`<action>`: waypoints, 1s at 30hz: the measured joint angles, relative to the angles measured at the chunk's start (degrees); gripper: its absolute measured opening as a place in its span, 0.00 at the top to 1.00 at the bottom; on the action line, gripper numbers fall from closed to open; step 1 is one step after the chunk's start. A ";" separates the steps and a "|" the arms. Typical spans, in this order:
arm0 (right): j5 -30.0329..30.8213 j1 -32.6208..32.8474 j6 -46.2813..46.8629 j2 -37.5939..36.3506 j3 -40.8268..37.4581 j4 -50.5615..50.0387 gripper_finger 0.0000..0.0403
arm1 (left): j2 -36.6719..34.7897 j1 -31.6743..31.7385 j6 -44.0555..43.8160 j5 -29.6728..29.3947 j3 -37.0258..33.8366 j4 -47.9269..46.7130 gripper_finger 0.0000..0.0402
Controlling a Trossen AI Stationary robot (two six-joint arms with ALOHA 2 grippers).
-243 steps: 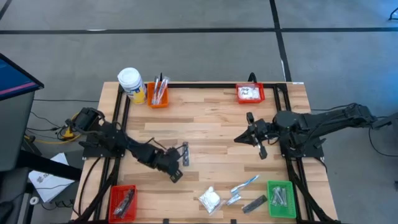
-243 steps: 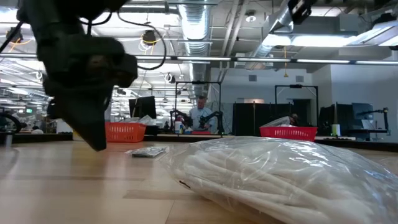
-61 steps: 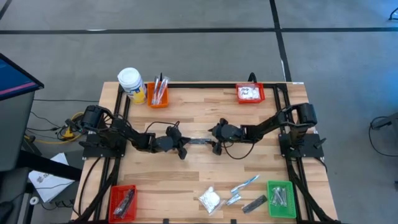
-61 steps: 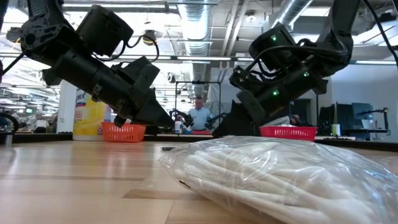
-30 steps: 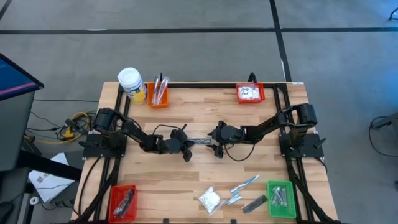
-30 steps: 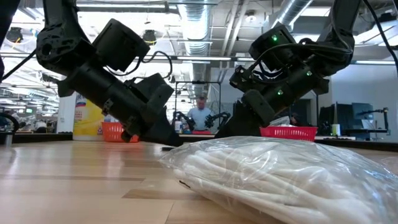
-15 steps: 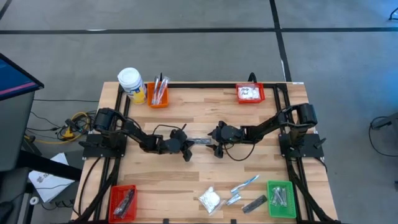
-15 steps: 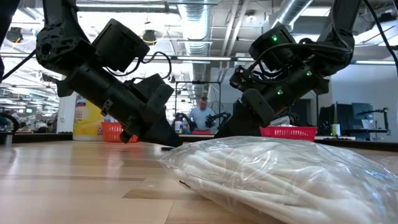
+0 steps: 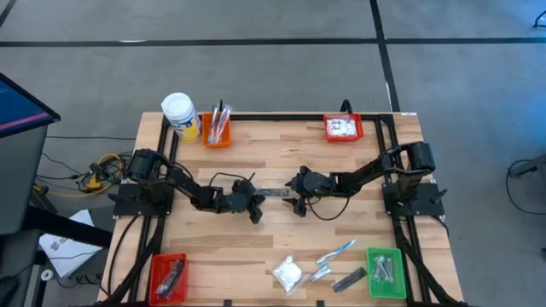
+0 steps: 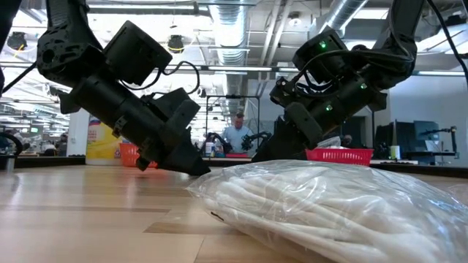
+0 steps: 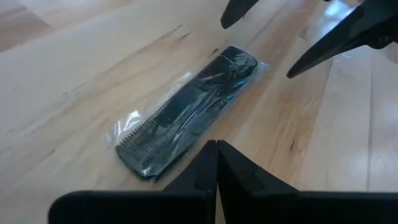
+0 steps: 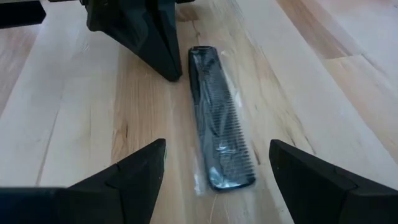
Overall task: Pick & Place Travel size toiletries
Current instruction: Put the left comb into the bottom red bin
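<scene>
Both arms are matte black, built of blocky segments linked by rounded joint housings. Thin black cables loop loosely along the links near the wrists. The left end effector [image 9: 254, 201] ends in two tapered, wedge-shaped black fingers [image 11: 214, 168] with flat inner faces. The right end effector [image 9: 293, 195] carries the same pointed black fingers [image 12: 127, 180]. Small green indicator lights glow on the right arm's housing in the low view.
</scene>
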 joint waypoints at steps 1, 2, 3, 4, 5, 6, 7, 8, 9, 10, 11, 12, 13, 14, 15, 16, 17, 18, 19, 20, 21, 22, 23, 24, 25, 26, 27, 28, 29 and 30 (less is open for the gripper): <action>-0.34 -0.02 0.19 0.00 0.00 0.00 0.31 | 0.00 0.10 -0.30 -0.02 -0.26 0.02 1.00; -0.78 -0.07 0.25 0.00 0.00 0.00 0.31 | 0.00 0.28 -0.46 -0.02 -0.44 0.04 1.00; -0.90 -0.07 0.26 0.00 0.00 0.02 0.31 | 0.00 0.39 -0.52 -0.06 -0.55 0.11 1.00; -0.95 -0.07 0.27 0.00 0.00 0.02 0.31 | 0.00 0.42 -0.54 -0.13 -0.57 0.11 1.00; -0.98 -0.07 0.27 0.00 0.00 0.02 0.31 | 0.00 0.41 -0.54 -0.16 -0.57 0.08 1.00; -0.96 -0.07 0.27 0.00 0.00 0.00 0.31 | 0.00 0.41 -0.49 -0.19 -0.57 0.12 1.00; -0.94 -0.07 0.46 0.00 0.00 0.02 0.31 | 0.00 0.29 0.21 -0.21 -0.62 0.48 1.00; -0.84 -0.15 0.69 0.00 0.00 0.08 0.31 | 0.03 -0.14 1.81 -0.25 -0.65 1.39 1.00; -0.77 -0.38 0.87 0.02 -0.02 0.33 0.31 | 0.05 -0.53 3.11 -0.71 -0.81 2.42 1.00; -0.77 -0.63 1.10 0.02 -0.02 0.65 0.31 | 0.13 -0.84 3.81 -1.28 -0.83 2.98 1.00; -0.79 -0.95 1.31 0.02 -0.02 0.86 0.31 | 0.20 -0.94 3.93 -1.50 -0.85 3.44 1.00; -0.78 -1.34 1.64 0.02 -0.02 0.91 0.31 | 0.20 -0.94 3.92 -1.41 -0.86 3.63 1.00; -0.78 -1.79 1.77 0.02 -0.02 0.86 0.31 | 0.20 -0.83 3.94 -1.42 -0.85 3.75 1.00; -0.79 -2.16 2.03 0.02 -0.02 0.85 0.31 | 0.20 -0.61 3.94 -1.35 -0.85 3.76 1.00; -0.81 -2.58 2.21 0.02 -0.02 0.87 0.31 | 0.20 -0.39 3.93 -1.40 -0.85 3.77 1.00; -0.78 -2.90 2.41 0.02 -0.02 0.87 0.31 | 0.20 -0.29 4.04 -1.47 -0.85 3.97 1.00; -0.80 -3.01 2.58 0.02 -0.02 0.87 0.31 | 0.20 -0.27 4.25 -1.55 -0.85 4.40 1.00; -0.82 -3.06 2.69 0.02 -0.02 0.88 0.31 | 0.20 -0.27 4.45 -2.13 -0.85 4.83 1.00; -0.83 -3.02 2.78 0.02 -0.02 0.95 0.31 | 0.20 -0.29 4.45 -2.67 -0.83 5.02 1.00; -0.86 -2.97 2.79 0.02 -0.02 1.03 0.31 | 0.20 -0.29 4.34 -3.20 -0.83 5.06 1.00; -0.88 -2.95 2.78 0.02 -0.02 1.14 0.31 | 0.20 -0.19 4.22 -3.67 -0.83 5.05 1.00; -1.02 -2.95 2.78 0.02 -0.02 1.26 0.31 | 0.20 0.05 4.20 -3.65 -0.83 5.09 1.00; -1.03 -2.96 2.78 0.02 -0.02 1.33 0.31 | 0.20 0.27 4.20 -3.58 -0.81 5.11 1.00; -1.03 -2.97 2.78 0.02 -0.02 1.33 0.31 | 0.20 0.47 4.18 -3.60 -0.81 5.09 1.00; -1.03 -2.97 2.78 0.02 -0.02 1.33 0.31 | 0.20 0.66 4.01 -3.59 -0.81 5.05 1.00; -1.02 -2.98 2.78 0.02 -0.02 1.33 0.31 | 0.20 0.79 3.91 -3.62 -0.81 5.01 1.00; -1.03 -2.99 2.78 0.02 -0.02 1.33 0.31 | 0.26 1.00 3.87 -3.61 -0.81 4.99 1.00; -1.03 -2.99 2.78 0.02 -0.02 1.33 0.31 | 0.43 1.13 3.77 -3.63 -0.76 5.03 1.00; -1.05 -2.98 2.78 0.02 -0.02 1.33 0.31 | 0.50 1.30 3.59 -3.59 -0.75 4.81 1.00; -1.07 -2.97 2.78 0.02 -0.02 1.33 0.31 | 0.50 1.40 3.06 -3.45 -0.73 4.61 1.00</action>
